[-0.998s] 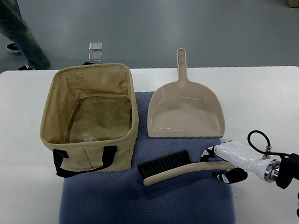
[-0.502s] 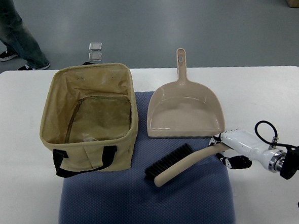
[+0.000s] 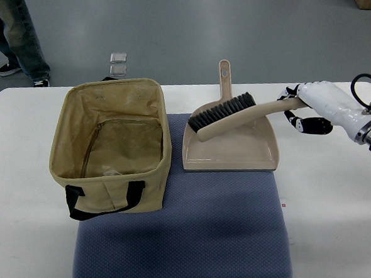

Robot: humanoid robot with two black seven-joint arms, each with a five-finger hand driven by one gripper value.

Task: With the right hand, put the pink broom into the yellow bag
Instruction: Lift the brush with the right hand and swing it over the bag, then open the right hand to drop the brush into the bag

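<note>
Top view is showing a person's legs standing on the floor at the far left corner. On the white desk, the open yellow bag is sitting at the left, partly on a blue mat. Right of the bag, a beige dustpan is lying across the mat's far edge. The broom is hanging above the dustpan, bristles pointing left. The right hand is gripping the broom's handle end, its arm coming in from the right edge.
</note>
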